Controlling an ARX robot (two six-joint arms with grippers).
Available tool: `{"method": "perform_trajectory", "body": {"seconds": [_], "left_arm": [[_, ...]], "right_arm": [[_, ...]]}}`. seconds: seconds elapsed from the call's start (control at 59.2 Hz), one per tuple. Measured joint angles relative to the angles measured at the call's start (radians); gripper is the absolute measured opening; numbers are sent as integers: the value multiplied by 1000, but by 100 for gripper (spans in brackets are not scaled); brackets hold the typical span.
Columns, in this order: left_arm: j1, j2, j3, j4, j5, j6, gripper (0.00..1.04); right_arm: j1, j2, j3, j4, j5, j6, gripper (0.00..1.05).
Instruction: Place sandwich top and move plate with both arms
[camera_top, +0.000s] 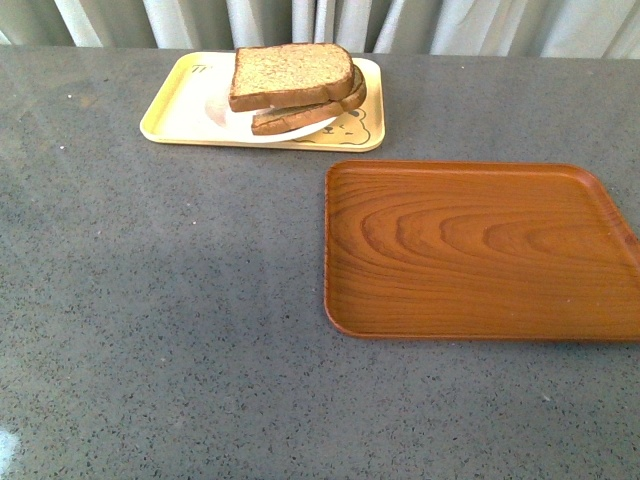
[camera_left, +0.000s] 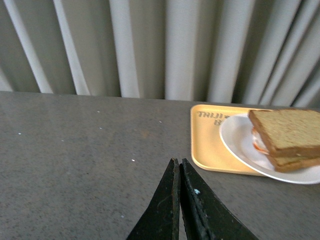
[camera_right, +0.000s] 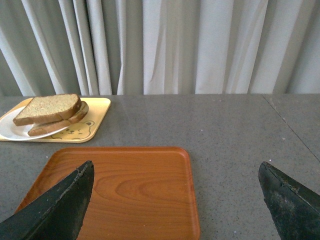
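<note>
Now your sandwich top (camera_top: 290, 72) is lying on the sandwich on the plate (camera_left: 239, 141); left gripper (camera_left: 179, 165) jaws are pressing together empty, right gripper (camera_right: 175, 172) jaws are gaping wide above the worktop (camera_top: 160, 300).

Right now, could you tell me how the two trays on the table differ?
The cream tray is pale yellow with a bear drawing; the wooden tray is brown with wood grain. The cream tray carries a white plate with a sandwich; the wooden tray carries nothing. Both are rectangular, with rounded corners.

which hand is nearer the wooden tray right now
Right. The right hand hangs open over the near edge of the wooden tray; the left hand is shut over bare table, left of the cream tray.
</note>
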Motion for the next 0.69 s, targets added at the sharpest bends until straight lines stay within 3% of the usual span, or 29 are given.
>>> {"method": "perform_trajectory", "body": {"seconds": [0.287,0.422,0.693], "left_arm": [[-9,-267,-138,-136,-3,4,2],[-9,-459,-156,-314,-4,6,2],[-9,-724,-216,-510,-3,6,2]], "right_arm": [[0,0,0,0,0,0,96],[0,0,0,0,0,0,96],[0,0,0,0,0,0,96]]}}
